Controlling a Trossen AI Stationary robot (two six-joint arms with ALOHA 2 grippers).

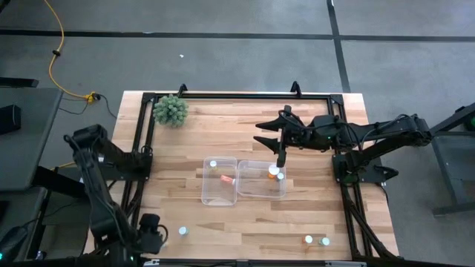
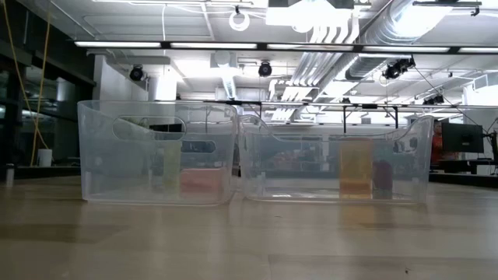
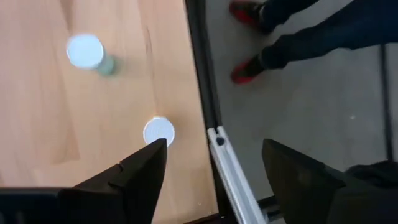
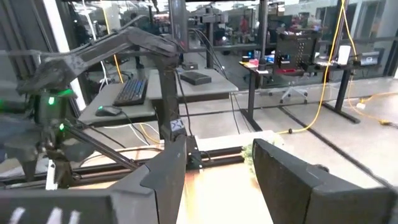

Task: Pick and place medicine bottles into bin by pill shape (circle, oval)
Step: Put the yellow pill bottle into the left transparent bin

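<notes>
Two clear bins stand side by side mid-table, the left bin (image 1: 220, 194) and the right bin (image 1: 256, 189). The left bin holds a white-capped bottle (image 1: 213, 164) and an orange bottle lying down (image 1: 226, 179). The right bin holds two bottles (image 1: 276, 173). Four bottles stand on the table near its near edge (image 1: 183, 231) (image 1: 309, 239) (image 1: 324, 241). My right gripper (image 1: 259, 133) (image 4: 217, 158) is open and empty, held level above the table beyond the right bin, pointing toward the table's left. My left gripper (image 3: 214, 162) is open and empty at the near left corner (image 1: 152, 231).
A fuzzy green plant ball (image 1: 171, 110) sits at the far left of the table. The left wrist view shows two white caps (image 3: 85, 51) (image 3: 158, 131) beside the table's edge rail (image 3: 199, 74), and a person's shoes (image 3: 249, 68) on the floor beyond it.
</notes>
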